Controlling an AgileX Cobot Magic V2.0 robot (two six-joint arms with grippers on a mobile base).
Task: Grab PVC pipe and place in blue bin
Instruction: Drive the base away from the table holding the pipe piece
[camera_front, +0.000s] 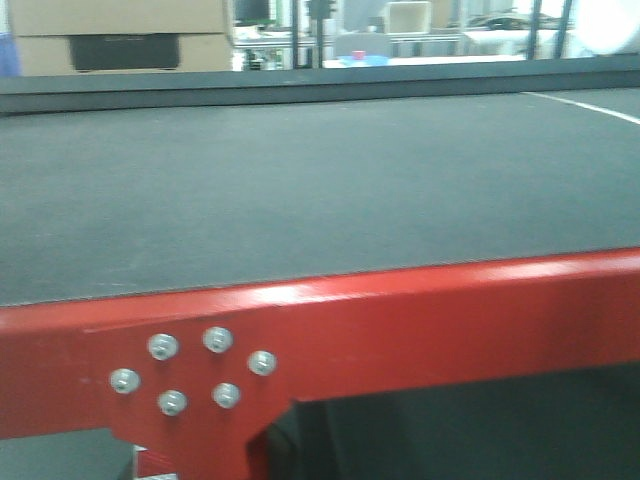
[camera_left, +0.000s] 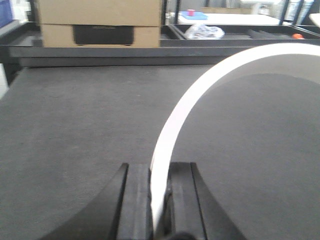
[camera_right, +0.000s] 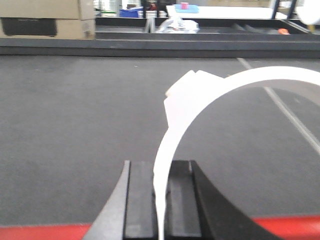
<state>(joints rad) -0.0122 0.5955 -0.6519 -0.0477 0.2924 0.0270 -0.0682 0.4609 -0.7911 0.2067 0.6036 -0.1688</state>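
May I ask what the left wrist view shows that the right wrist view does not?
Only the left wrist view shows the left gripper shut on a white curved band. Only the right wrist view shows the right gripper shut on a second white curved band, a red frame edge, a white blocky piece and a pale line. Both share the dark grey mat and brown cardboard box.
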